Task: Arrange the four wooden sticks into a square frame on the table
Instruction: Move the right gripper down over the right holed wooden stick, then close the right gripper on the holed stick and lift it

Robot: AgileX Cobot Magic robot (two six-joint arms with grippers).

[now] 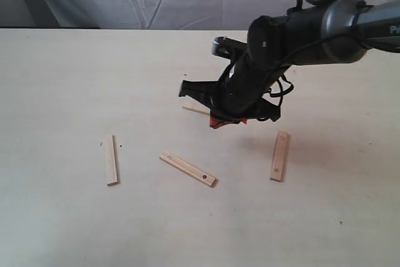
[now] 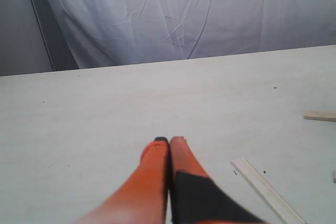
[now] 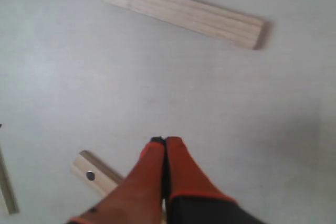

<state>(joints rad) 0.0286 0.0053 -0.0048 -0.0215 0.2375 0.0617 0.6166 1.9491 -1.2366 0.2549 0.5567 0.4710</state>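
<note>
Nearest your exterior camera lies the middle stick (image 1: 187, 169), flat on the table (image 1: 56, 229) and slanted, with a small dark hole near each end.

Now left to right.

Left stick (image 1: 111, 160): flat, running nearly straight away from the camera, well apart from the middle one.

Your left claw (image 2: 168, 140) does not show in the exterior view. Its wrist view has the orange fingers (image 2: 152, 166) pressed together with nothing between them, well above bare table. A pale strip (image 2: 265, 188) lies just off to one side, and white cloth (image 2: 184, 14) hangs behind the far edge.

Half-hidden stick (image 1: 195, 109): only one end shows, poking out from under your right arm (image 1: 300, 29), farther back than the other three.

Your right claw (image 1: 215, 121) hangs tips-down just beside that end. It does not touch the wood. Its wrist view shows the fingertips closed tight on each other, gripping nothing. A holed strip (image 3: 97, 174) passes behind them, and a plain strip (image 3: 184, 13) lies clear beyond the tips.

Right stick (image 1: 279, 156): flat, pointing nearly away from the camera, a hole at each end, well apart from the rest.

All four sticks lie separate, none touching another.
</note>
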